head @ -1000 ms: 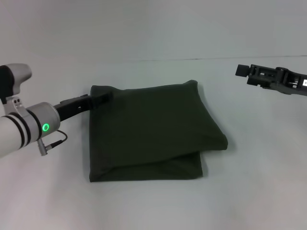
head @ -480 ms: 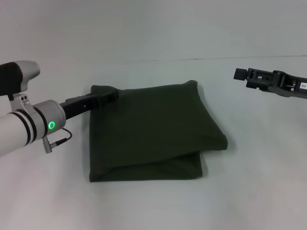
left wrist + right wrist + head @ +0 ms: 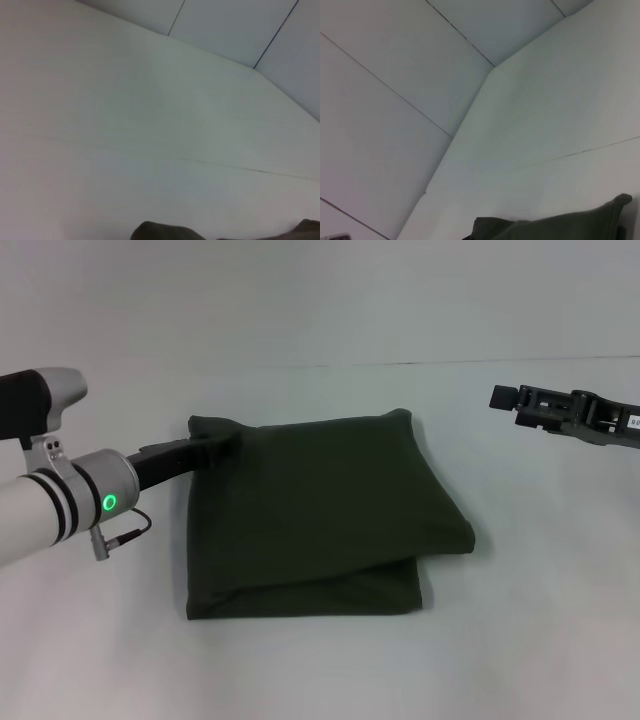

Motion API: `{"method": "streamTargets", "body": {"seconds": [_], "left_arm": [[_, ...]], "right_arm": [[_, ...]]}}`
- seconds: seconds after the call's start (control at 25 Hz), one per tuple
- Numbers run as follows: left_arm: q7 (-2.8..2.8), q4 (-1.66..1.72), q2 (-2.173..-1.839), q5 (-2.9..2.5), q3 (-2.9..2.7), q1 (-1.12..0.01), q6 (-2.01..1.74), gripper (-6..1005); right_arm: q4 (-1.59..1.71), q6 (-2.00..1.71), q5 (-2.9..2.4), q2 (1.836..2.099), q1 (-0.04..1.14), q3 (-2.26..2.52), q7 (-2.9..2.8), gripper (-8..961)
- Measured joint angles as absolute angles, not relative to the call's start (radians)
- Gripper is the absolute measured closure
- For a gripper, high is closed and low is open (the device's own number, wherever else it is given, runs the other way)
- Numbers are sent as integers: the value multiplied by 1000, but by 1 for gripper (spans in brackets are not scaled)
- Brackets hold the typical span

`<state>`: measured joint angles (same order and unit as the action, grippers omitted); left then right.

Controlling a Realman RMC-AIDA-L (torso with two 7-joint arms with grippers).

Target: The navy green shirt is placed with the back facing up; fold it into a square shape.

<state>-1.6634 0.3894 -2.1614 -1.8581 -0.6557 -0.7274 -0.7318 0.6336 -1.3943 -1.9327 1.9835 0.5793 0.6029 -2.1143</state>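
Lying folded near the middle of a pale tabletop, the olive green shirt forms a rough square of several stacked layers. Its plain dark olive cloth shows no lettering. The upper layer sits slightly askew, so its near right corner juts out past the layer beneath, toward the table's right edge. The far right corner of the fold rises in a small soft peak.

The left gripper reaches in from the table's left side at the end of a grey and white arm with a glowing green ring. Its black tip rests at the shirt's far left corner, touching the cloth there. Dark fingers against dark cloth make it impossible to tell whether they are apart, together, or pinching the fabric.

The right gripper hangs above the table toward its far right edge, well apart from the shirt, with nothing in it. Whether its fingers are spread or closed cannot be told.

The left wrist view shows mostly bare table, with only slivers of olive cloth at its border. The right wrist view shows the shirt's puffed edge and its peaked corner.
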Motion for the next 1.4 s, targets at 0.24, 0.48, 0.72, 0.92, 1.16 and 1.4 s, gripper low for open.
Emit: {"method": "streamTargets", "body": {"seconds": [0.24, 0.48, 0.72, 0.92, 1.16, 1.4], "left_arm": [[-1662, 390, -2161, -1859, -655, -730, -732, 488], [-1662, 391, -2161, -1860, -655, -731, -731, 647], [-1665, 392, -2161, -1854, -650, -734, -731, 860], [-1669, 393, -2161, -1830, -647, -735, -742, 966], [-1670, 394, -2159, -1797, -646, -747, -754, 965], [-1670, 388, -2159, -1776, -645, -758, -751, 964]], "right_arm": [[634, -1394, -1933, 1987, 580, 603, -2111, 26], [634, -1394, -1933, 1989, 579, 603, -2110, 26], [633, -1389, -1933, 1991, 579, 604, -2097, 26], [624, -1380, -1933, 1991, 578, 606, -2080, 27], [623, -1368, -1948, 1989, 579, 607, -2064, 27], [623, -1356, -1972, 1987, 589, 608, -2059, 27]]}}
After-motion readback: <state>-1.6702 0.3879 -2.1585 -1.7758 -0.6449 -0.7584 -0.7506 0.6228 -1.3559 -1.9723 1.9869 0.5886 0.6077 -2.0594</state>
